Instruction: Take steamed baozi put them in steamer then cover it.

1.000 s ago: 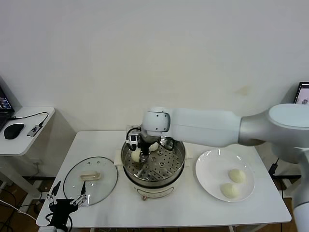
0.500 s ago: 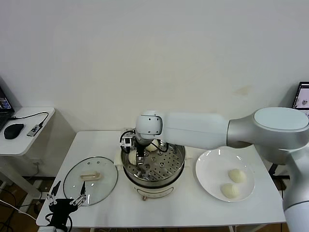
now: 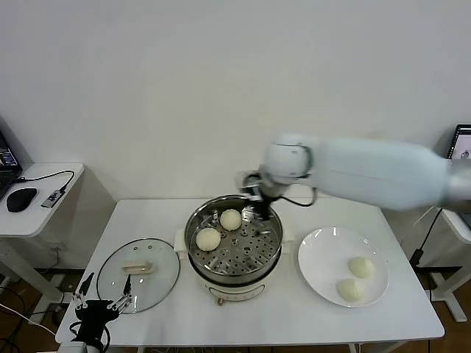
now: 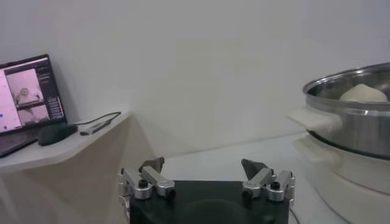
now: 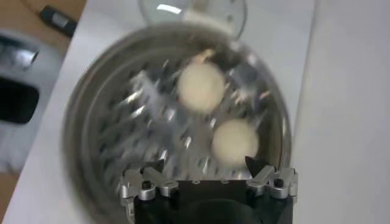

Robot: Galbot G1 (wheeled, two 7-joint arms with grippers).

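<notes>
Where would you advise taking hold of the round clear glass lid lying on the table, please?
Grip the round clear glass lid by its cream rectangular handle at the centre, coming straight down from above. The lid lies flat on the white table, so its metal rim offers little to close on, while the raised handle stands clear of the glass. The left gripper, open at the table's front edge, is nearest.

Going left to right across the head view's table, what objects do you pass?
Cover → steamer, two steamed baozi inside it → white plate carrying two more buns.
</notes>
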